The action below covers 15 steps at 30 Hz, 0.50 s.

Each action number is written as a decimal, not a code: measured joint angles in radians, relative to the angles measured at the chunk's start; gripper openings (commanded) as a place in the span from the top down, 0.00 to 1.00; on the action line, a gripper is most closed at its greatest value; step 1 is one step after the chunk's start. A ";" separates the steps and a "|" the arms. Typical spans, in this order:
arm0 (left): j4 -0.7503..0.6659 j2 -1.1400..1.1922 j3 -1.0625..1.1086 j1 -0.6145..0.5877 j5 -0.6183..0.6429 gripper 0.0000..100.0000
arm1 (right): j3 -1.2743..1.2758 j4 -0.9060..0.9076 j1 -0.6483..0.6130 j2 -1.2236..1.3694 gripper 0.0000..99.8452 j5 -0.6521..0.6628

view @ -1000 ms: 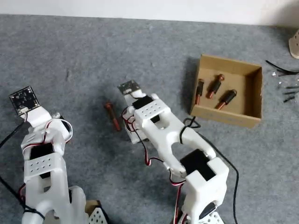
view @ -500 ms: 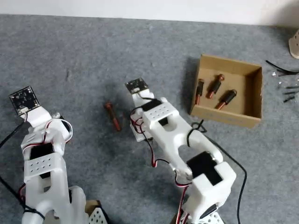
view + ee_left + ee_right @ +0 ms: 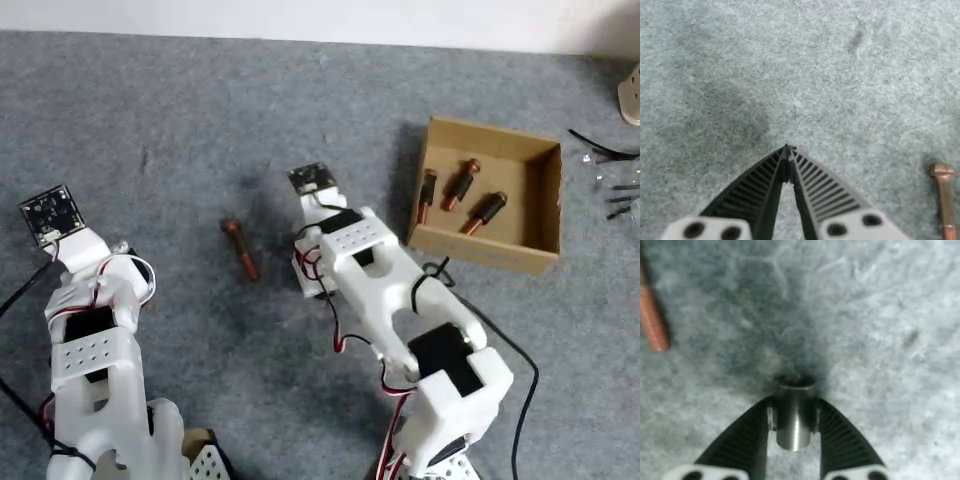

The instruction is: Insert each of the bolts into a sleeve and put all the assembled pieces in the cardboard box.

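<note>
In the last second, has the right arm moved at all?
Yes. In the high view the right arm has shifted away from the loose bolt, which stayed put, and toward the cardboard box.

The bolt lies on the table between the two arms. Left of it and nearer sits the left gripper. Just right of the bolt sits the right gripper, with the sleeve between its fingers and apart from the bolt. The cardboard box stands farther right, with three assembled pieces side by side in it. Right of the box, small loose parts lie at the table's edge.
</note>
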 measured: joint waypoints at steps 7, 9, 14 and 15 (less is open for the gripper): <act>0.000 0.000 0.000 0.000 0.000 1.00 | 0.295 -0.149 0.055 -0.338 0.99 0.002; 0.000 0.000 0.000 0.000 0.000 1.00 | 0.423 -0.242 0.061 -0.479 0.99 0.002; 0.000 0.000 0.000 0.000 0.000 1.00 | 0.715 -0.488 0.086 -0.801 0.99 0.002; 0.000 0.000 0.000 0.000 0.000 1.00 | 0.760 -0.528 0.101 -0.848 0.99 0.002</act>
